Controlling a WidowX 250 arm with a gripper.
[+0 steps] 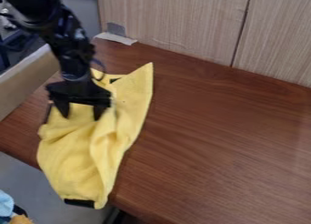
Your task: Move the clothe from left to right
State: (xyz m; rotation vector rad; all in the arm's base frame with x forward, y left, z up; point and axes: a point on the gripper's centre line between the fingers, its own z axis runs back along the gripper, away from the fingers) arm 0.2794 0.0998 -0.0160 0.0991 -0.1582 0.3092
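A dark reddish-brown wooden surface ran beneath pale wood-grain panels, with a light board along its left side. The end effector hung over the left part of that surface, its two fingers pointing down and set well apart, so it was released and gripped nothing. They were spread across the middle of the yellow cloth, presumably so that closing would gather a fold between them; whether the tips touched the fabric could not be told. Above, the black arm came in from the upper left, which put it over the cloth's side of the work.

The cloth lay rumpled on the left, where the task would have it start. One pointed corner reached up and to the right of the end effector, while the lower end hung past the near edge, a black patch at its tip. Raised folds gave the fingers something to pinch, but the overhanging end might well drag or pull a shallow grip loose. The next move seemed to be closing on a thick fold, then lifting and carrying it right.

Farther out, a grey piece of tape stuck to the panel's lower left corner.
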